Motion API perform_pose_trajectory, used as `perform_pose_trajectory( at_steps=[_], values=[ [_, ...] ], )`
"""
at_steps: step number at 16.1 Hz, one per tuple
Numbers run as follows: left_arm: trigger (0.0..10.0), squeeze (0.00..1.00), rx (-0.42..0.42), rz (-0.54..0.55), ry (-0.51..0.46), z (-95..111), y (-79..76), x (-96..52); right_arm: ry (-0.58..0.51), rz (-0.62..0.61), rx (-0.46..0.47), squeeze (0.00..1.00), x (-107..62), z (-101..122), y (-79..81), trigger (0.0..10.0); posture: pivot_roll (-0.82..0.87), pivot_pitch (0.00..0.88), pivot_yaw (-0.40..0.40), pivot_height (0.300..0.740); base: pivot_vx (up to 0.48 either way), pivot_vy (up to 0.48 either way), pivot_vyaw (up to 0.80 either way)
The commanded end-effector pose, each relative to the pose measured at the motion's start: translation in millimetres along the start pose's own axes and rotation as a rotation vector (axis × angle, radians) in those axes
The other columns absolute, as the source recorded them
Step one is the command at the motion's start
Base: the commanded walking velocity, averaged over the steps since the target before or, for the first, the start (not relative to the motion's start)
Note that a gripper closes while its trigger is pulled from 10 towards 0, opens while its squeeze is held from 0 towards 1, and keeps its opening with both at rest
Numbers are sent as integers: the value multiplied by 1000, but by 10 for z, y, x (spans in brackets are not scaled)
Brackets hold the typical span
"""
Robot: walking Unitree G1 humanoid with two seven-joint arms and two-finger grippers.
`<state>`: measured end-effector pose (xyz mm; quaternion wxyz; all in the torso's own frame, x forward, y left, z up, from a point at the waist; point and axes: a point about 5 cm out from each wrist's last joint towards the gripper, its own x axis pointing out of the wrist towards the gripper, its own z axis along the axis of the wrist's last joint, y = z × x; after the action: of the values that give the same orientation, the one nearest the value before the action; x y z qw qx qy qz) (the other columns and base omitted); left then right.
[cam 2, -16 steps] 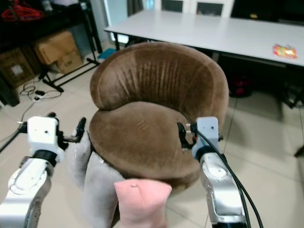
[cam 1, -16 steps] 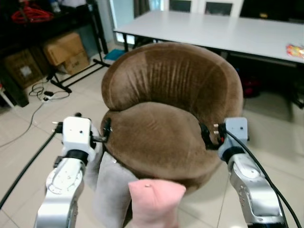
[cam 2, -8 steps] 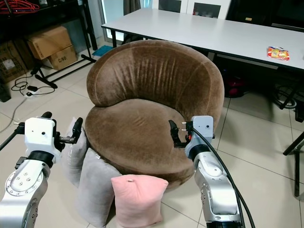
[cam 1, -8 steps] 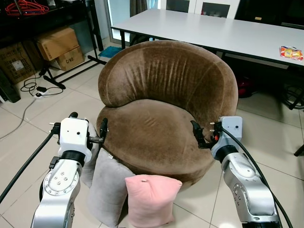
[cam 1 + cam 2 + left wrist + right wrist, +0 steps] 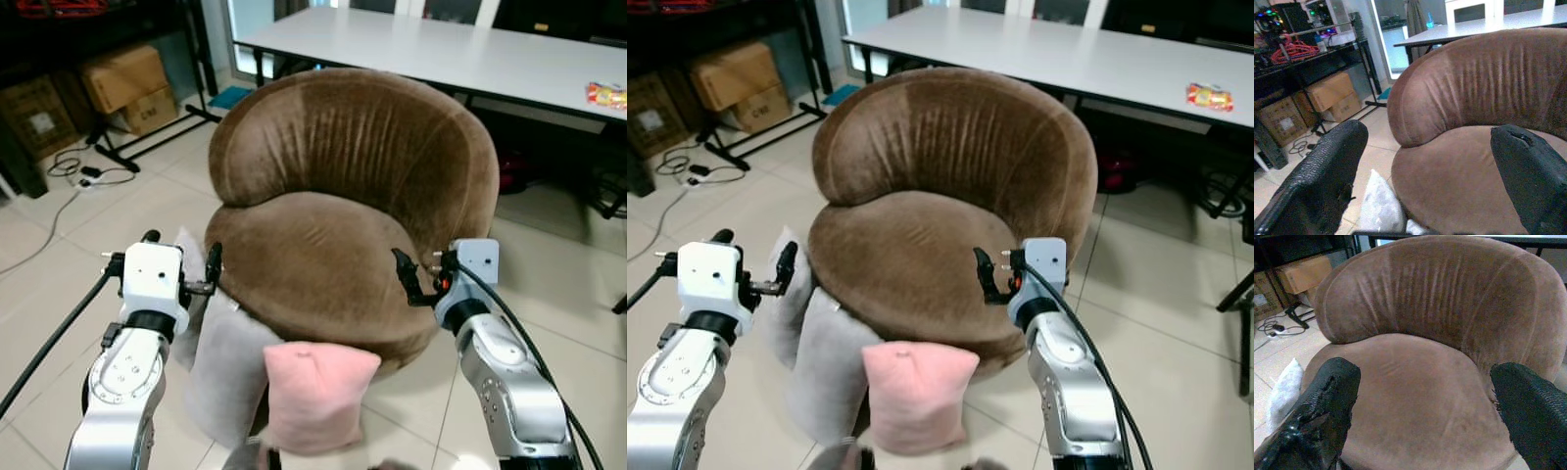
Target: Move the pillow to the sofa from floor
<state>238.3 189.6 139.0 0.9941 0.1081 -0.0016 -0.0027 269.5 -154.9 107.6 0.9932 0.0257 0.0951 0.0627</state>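
The left pincer (image 5: 208,274) is held up by the left edge of the sofa's seat. Its two black fingers (image 5: 1327,181) are spread wide with nothing between them. The right pincer (image 5: 409,279) is held up by the right edge of the seat. Its fingers (image 5: 1322,406) are spread wide too and hold nothing.

Between the two pincers sits the round brown sofa (image 5: 343,215) with a tall curved back. Its seat has nothing on it.

The pink pillow (image 5: 315,392) is down on the floor (image 5: 59,294). It leans against the front of the sofa, low between the two arms. Just beside it on the left is a grey pillow (image 5: 227,377), also leaning on the sofa. Behind that one is a pale, whitish pillow (image 5: 1378,205), though it is a bit blurry, so I cannot be sure what it is.

Behind the sofa stands a long white worktop (image 5: 470,54). Far off to the left are brown cardboard boxes (image 5: 122,83) and some wires (image 5: 83,176) on the floor.
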Motion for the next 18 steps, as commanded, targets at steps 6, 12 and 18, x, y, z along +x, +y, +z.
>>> perform_pose_trajectory(
  at_steps=[6,12,18],
  values=[
    [10000,0,-2,31,16,-34,28,2,-11,-5,-11,0,5,24,1,10000,-25,0,23,641,0,0,0],
    [10000,0,-4,19,8,-32,26,2,-15,-9,-18,0,13,28,2,10000,-23,0,21,641,0,0,0],
    [10000,0,27,75,-30,9,114,19,-26,-109,-11,0,8,-11,-87,10000,-23,0,21,641,0,0,0]
  ],
)
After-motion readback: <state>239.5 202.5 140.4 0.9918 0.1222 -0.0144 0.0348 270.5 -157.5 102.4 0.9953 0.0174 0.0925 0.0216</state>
